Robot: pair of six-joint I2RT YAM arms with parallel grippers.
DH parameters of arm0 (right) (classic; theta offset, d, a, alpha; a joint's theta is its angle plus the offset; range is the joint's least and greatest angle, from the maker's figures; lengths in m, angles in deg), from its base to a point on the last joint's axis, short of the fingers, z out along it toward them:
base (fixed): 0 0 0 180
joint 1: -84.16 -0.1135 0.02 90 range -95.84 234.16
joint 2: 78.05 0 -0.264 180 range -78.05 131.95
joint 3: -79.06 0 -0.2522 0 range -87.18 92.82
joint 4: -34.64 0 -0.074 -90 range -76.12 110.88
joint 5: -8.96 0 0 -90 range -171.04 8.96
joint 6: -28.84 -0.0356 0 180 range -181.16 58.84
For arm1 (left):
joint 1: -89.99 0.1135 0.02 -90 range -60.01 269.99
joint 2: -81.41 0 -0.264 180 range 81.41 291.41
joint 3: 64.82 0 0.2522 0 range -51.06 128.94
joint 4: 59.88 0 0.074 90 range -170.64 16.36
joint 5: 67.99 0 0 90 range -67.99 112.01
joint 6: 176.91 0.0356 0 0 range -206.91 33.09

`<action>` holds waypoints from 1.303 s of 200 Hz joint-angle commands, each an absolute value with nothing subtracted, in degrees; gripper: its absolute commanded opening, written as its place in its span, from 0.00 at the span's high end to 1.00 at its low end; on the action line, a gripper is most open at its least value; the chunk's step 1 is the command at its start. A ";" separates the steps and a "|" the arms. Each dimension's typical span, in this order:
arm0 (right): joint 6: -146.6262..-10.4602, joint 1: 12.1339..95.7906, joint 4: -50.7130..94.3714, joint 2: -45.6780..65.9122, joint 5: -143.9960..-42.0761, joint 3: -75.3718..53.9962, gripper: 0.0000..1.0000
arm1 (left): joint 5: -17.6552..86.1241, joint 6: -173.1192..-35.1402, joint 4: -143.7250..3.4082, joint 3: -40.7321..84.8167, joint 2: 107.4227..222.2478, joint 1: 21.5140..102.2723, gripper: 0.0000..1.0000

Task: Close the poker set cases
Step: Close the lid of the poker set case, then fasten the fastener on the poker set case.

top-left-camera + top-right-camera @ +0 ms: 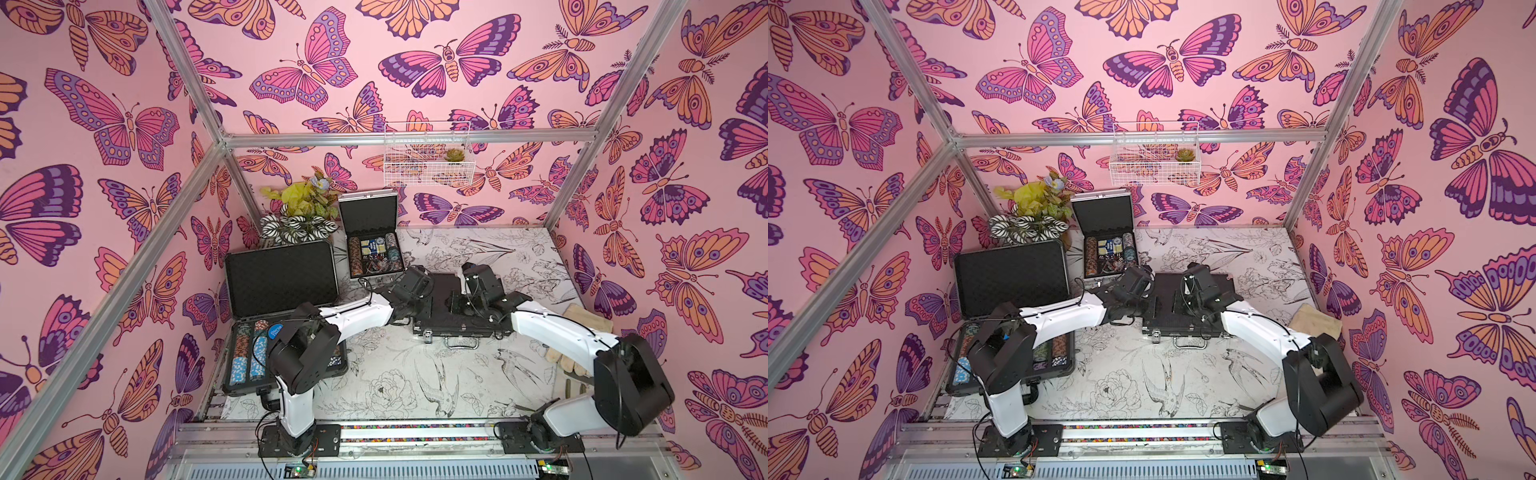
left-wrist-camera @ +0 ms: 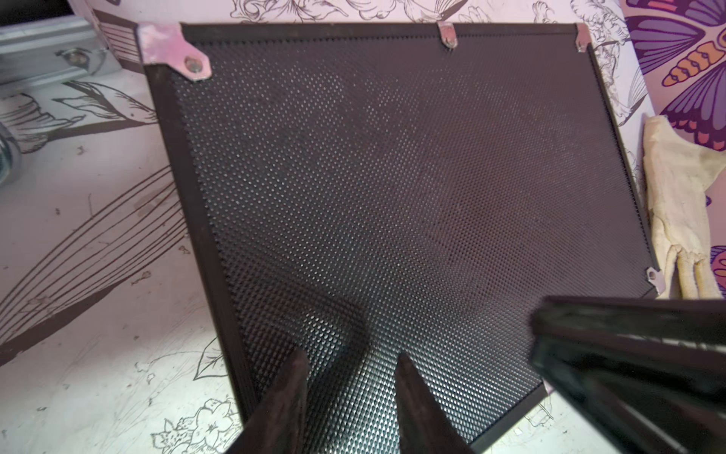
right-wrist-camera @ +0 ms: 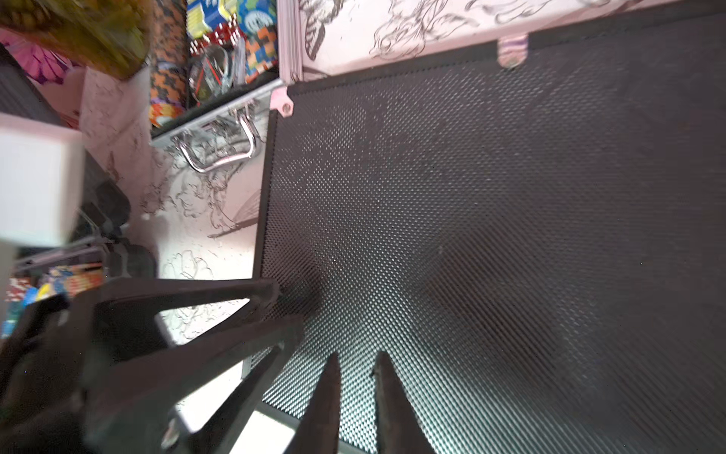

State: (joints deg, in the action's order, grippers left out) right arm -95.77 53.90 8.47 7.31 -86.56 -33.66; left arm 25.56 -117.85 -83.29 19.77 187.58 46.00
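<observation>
We see the printed table [image 1: 415,374] carrying all three cases. The large black case [image 1: 282,278] stands on the left, open, with its foam-lined lid upright; rows of chips [image 1: 249,353] show in its base, partly hidden by the left arm. The medium black case [image 1: 438,291] lies flat and closed in the middle of the table, its dimpled top with silver corners facing up and its handle [image 1: 461,343] on the near side. The small silver case [image 1: 368,216] sits at the far side, just left of the medium one, open with its lid upright and chips in its tray.

Both arms reach over the medium case. The left gripper [image 2: 351,353] points down at the case's top near its left edge; its fingers stand apart and grip nothing, and we cannot tell whether the tips touch. The right gripper [image 3: 356,355] points down just right of it, nearer the middle; its fingers are drawn almost together, with a thin gap and nothing between them. A cream glove [image 1: 590,318] lies right of the medium case, near the right wall.
</observation>
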 commanded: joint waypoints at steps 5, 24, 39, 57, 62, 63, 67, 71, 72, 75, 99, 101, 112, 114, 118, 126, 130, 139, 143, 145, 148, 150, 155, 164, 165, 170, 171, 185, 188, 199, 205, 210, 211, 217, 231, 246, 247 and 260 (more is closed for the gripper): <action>-93.07 51.07 8.23 10.82 -87.66 -29.82 0.86 | 24.47 -118.94 -90.59 16.20 189.04 46.84 0.61; -93.77 50.25 9.52 11.65 -87.83 -30.22 0.89 | 23.69 -119.88 -90.08 15.28 188.49 46.92 0.61; -94.63 50.17 11.01 13.26 -88.51 -31.52 0.90 | 23.33 -120.53 -89.25 14.32 187.86 47.09 0.62; -95.25 50.15 12.62 14.30 -88.86 -34.05 0.92 | 23.31 -120.72 -88.17 13.54 187.00 47.27 0.63; -95.41 50.15 12.99 14.60 -88.86 -34.91 0.92 | 23.39 -120.72 -88.08 13.54 186.86 47.28 0.63; -95.47 50.15 13.07 14.60 -88.90 -35.07 0.92 | 23.40 -120.64 -88.07 13.54 186.82 47.32 0.63; -95.64 50.15 13.42 14.89 -88.86 -35.85 0.92 | 23.48 -120.61 -88.03 13.54 186.72 47.38 0.63; -95.82 50.25 13.86 15.10 -88.86 -36.62 0.92 | 23.54 -120.61 -88.05 13.54 186.60 47.37 0.63; -95.85 50.29 13.94 15.20 -88.86 -36.81 0.92 | 23.56 -120.55 -88.05 13.54 186.47 47.37 0.63; -96.09 50.27 14.34 15.31 -88.90 -37.50 0.93 | 23.58 -120.54 -87.96 13.54 186.40 47.37 0.63; -97.57 50.61 17.40 15.91 -89.47 -41.36 0.93 | 22.01 -120.03 -88.24 13.06 184.46 46.80 0.61; -97.68 50.70 17.57 15.91 -89.54 -41.53 0.93 | 21.77 -120.08 -88.32 12.91 184.16 46.72 0.61; -98.14 50.98 18.31 15.69 -89.89 -42.41 0.93 | 20.91 -120.47 -88.58 12.09 182.38 46.32 0.58; -98.22 51.04 18.39 15.61 -89.91 -42.48 0.94 | 20.81 -120.52 -88.54 11.88 182.06 46.25 0.57; -98.27 51.18 18.56 15.53 -90.03 -42.69 0.94 | 20.62 -120.79 -88.61 11.44 181.31 46.14 0.57; -98.34 51.59 18.59 15.38 -90.33 -42.75 0.94 | 20.28 -121.45 -88.79 10.39 179.78 45.84 0.56; -98.34 51.78 18.64 15.25 -90.44 -42.79 0.94 | 20.17 -121.74 -88.84 9.73 178.87 45.72 0.56; -98.34 52.25 18.55 14.99 -90.92 -42.71 0.94 | 20.07 -122.30 -88.83 8.37 177.05 45.08 0.56; -98.29 52.46 18.54 14.95 -91.04 -42.71 0.94 | 19.88 -122.51 -88.84 7.73 176.20 44.68 0.56; -98.33 52.44 18.49 14.88 -91.05 -42.66 0.94 | 19.76 -122.57 -88.82 7.40 175.88 44.54 0.56; -98.26 52.51 18.43 14.86 -91.25 -42.61 0.94 | 19.58 -122.85 -88.84 6.93 175.25 44.13 0.56; -98.25 52.59 18.42 14.85 -91.28 -42.62 0.94 | 19.49 -122.97 -88.84 6.63 174.85 43.94 0.57; -98.29 52.77 18.43 14.88 -91.40 -42.56 0.94 | 19.38 -123.26 -88.83 5.91 174.06 43.35 0.57; -98.25 52.87 18.37 14.86 -91.65 -42.45 0.94 | 19.37 -123.82 -88.78 4.63 172.84 42.38 0.58; -98.25 52.87 18.35 14.86 -91.70 -42.45 0.94 | 19.37 -123.91 -88.77 4.51 172.74 42.28 0.58; -98.25 52.96 18.42 14.85 -91.80 -42.39 0.95 | 19.37 -124.35 -88.75 3.92 172.23 41.70 0.59; -98.25 52.96 18.37 14.85 -91.87 -42.37 0.95 | 19.37 -124.48 -88.71 3.81 172.17 41.59 0.59; -98.50 53.18 18.74 14.98 -92.28 -42.35 0.95 | 19.72 -125.42 -88.76 2.83 171.60 40.21 0.62; -98.58 53.14 18.83 15.06 -92.36 -42.35 0.95 | 19.74 -125.55 -88.64 2.70 171.57 39.90 0.63; -98.84 53.31 19.10 15.17 -92.60 -42.40 0.95 | 19.85 -126.16 -88.43 2.49 171.58 38.86 0.65; -99.01 53.37 19.33 15.25 -92.70 -42.44 0.95 | 19.90 -126.69 -88.18 2.46 171.63 38.40 0.66; -99.16 53.40 19.45 15.30 -92.80 -42.43 0.95 | 19.94 -127.09 -87.87 2.38 171.70 38.03 0.68; -99.19 53.40 19.46 15.30 -92.85 -42.43 0.95 | 19.96 -127.17 -87.83 2.38 171.73 37.91 0.68; -99.28 53.49 19.56 15.37 -93.03 -42.41 0.95 | 19.90 -127.83 -87.48 2.38 171.90 37.53 0.69; -99.52 53.58 19.72 15.48 -93.21 -42.35 0.95 | 20.05 -129.91 -85.87 2.16 172.69 36.63 0.73; -99.72 53.58 19.95 15.48 -93.33 -42.34 0.95 | 19.91 -131.86 -83.76 1.70 173.78 35.99 0.78; -99.73 53.58 19.97 15.52 -93.34 -42.35 0.95 | 19.86 -132.02 -83.62 1.69 173.87 35.97 0.79; -100.00 53.71 20.33 15.33 -93.41 -42.44 0.95 | 19.63 -133.40 -82.50 1.43 174.88 35.86 0.84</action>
